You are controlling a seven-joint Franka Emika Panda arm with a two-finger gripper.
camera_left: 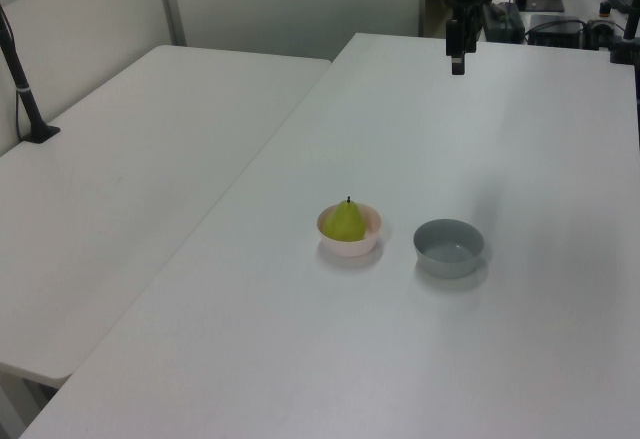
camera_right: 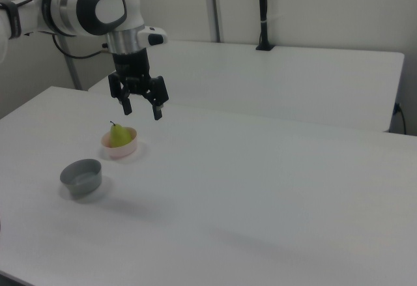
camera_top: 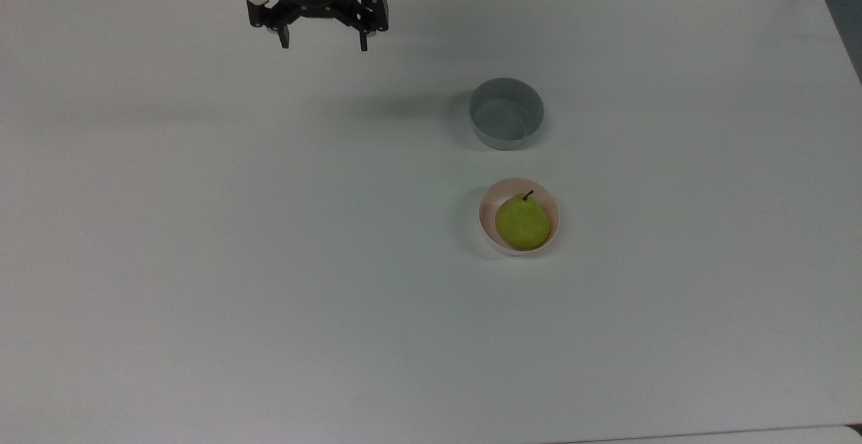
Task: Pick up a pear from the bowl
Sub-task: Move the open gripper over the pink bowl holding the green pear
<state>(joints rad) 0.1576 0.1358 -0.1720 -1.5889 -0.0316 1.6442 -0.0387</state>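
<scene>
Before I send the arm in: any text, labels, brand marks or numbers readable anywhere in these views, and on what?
None readable. The pear, pink bowl, grey bowl, table and pincer carry no legible writing or marks in the top, left or right views.

The tool [camera_top: 324, 44] hangs with its fingers spread above the bench [camera_top: 202, 262] near the edge at the top view's top, well apart from everything on it, and the white surface around and below it lies bare. The only things standing on the bench are the pink bowl [camera_top: 549, 203] with the pear [camera_top: 522, 222] in it and, just beside it toward that same edge, the grey bowl [camera_top: 506, 113], with a narrow strip of bench between them. The pear sits above the pink bowl's rim with open air over it, and wide bare bench runs from the bowls to every other edge.
</scene>
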